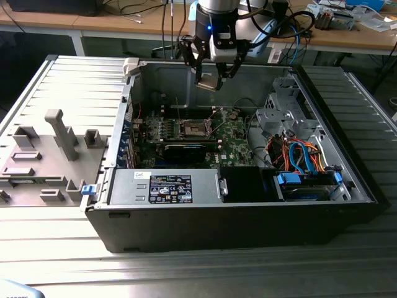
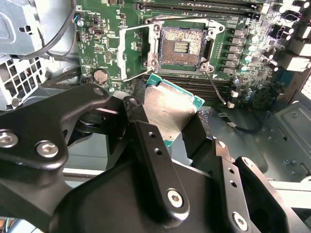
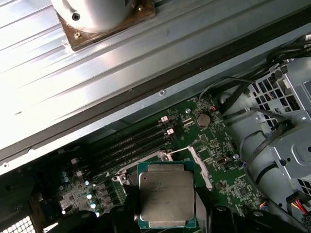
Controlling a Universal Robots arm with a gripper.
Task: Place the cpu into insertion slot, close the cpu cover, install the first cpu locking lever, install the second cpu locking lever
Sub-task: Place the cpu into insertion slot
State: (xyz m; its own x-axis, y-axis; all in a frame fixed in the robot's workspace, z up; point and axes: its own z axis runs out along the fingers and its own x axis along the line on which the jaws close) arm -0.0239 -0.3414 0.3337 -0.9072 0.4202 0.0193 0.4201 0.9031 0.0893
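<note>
Silver-grey metal tops the chip [image 2: 170, 109], which the pincer [image 2: 170, 124] has clamped by two opposite edges between its black fingers [image 2: 146, 141], closed just as far as the chip's width allows. In the exterior view the pincer [image 1: 209, 79] hangs high over the open computer case [image 1: 248, 236], which lies on the ribbed metal bench [image 1: 366, 105]. The chip [image 1: 208, 82] is above the far part of the green board [image 1: 236, 139], well apart from it and seemingly tilted rather than level.

The socket [image 2: 182, 46] lies bare, its dark centre showing. Its cover [image 2: 133, 51] is swung open beside it, so nothing has been seated yet. In the exterior view the socket [image 1: 192, 128] sits nearer than the chip and slightly toward that view's left.

The main risk, as I judge it, is a skewed landing. If the chip comes down tilted or turned off square, one corner could dig into the socket's fine contacts and bend them. A path too close to the raised cover could catch an edge and twist the chip in the grip. The hold is only on thin edges, so a knock might shake it loose onto the board.
</note>
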